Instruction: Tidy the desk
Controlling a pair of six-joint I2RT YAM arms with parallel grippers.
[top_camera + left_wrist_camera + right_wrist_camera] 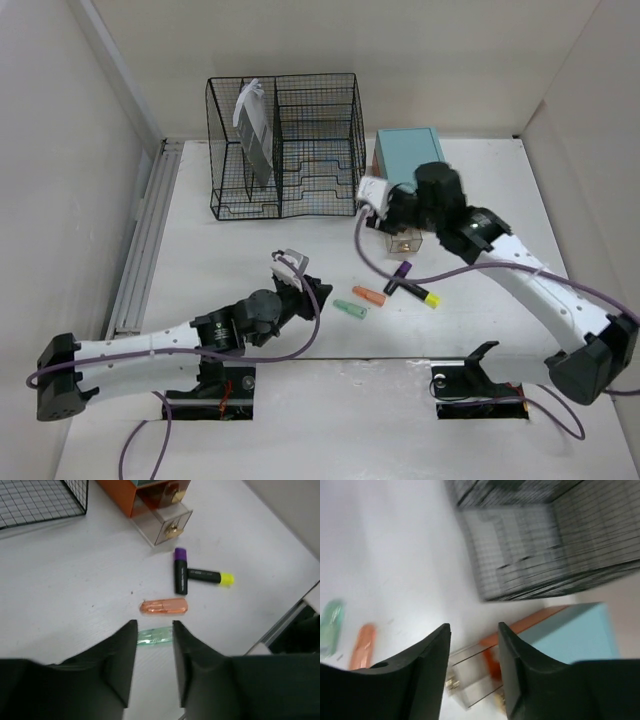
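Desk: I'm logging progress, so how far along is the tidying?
Early. Done: the drawer is open, and a grey packet stands in the wire rack. In hand: nothing; the left end effector is open above the green piece, the right end effector open by the drawer. Left: the green piece, orange piece, purple-capped marker and yellow-capped marker lie loose on the desk.

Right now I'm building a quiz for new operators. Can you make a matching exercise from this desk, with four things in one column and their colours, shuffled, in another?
Things
1. wire rack
2. top of the drawer box
3. near tube, just ahead of the left end effector
4. far tube, close to the purple-capped marker

Colours
A. orange
B. black
C. green
D. teal

Pairs: 1-B, 2-D, 3-C, 4-A
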